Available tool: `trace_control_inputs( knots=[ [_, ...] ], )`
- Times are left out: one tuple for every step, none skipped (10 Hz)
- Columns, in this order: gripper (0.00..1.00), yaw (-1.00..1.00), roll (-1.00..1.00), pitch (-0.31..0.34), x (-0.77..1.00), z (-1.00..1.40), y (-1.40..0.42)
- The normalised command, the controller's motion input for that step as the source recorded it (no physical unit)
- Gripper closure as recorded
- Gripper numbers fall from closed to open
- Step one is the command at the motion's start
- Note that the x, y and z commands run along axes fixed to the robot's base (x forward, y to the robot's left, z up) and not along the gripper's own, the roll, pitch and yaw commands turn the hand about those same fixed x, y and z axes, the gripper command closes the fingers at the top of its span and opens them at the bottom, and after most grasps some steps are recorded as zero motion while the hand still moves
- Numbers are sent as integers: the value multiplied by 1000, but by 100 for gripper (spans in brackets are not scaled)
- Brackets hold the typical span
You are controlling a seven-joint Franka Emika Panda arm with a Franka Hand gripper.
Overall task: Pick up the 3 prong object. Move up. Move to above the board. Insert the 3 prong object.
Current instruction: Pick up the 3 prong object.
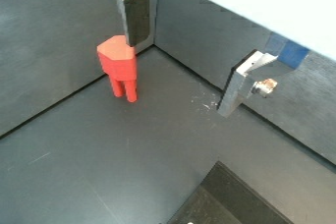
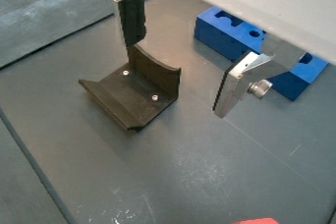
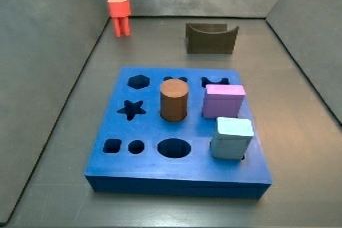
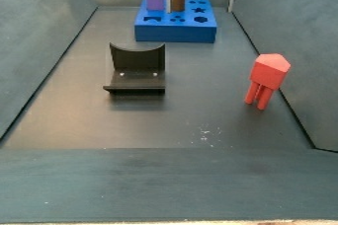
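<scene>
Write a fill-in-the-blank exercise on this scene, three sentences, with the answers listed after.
1. The 3 prong object stands on the grey floor, not in the ____.
2. The gripper is ____ and holds nothing, with both fingers well away from the red piece.
3. On the board, the brown cylinder stands ____ in its hole, beside the purple block.

Missing words: board; open; upright
</scene>
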Motion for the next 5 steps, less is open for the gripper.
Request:
trace_control_inputs(
  knots=[
    [0, 0, -63, -23, -63, 0, 23],
    [0, 0, -41, -66, -454, -20, 71],
    [0, 0, 0, -120, -957, -117, 186],
    [0, 0, -36, -174, -1000, -109, 200],
    [0, 0, -16, -161, -1000, -86, 206]
  ],
)
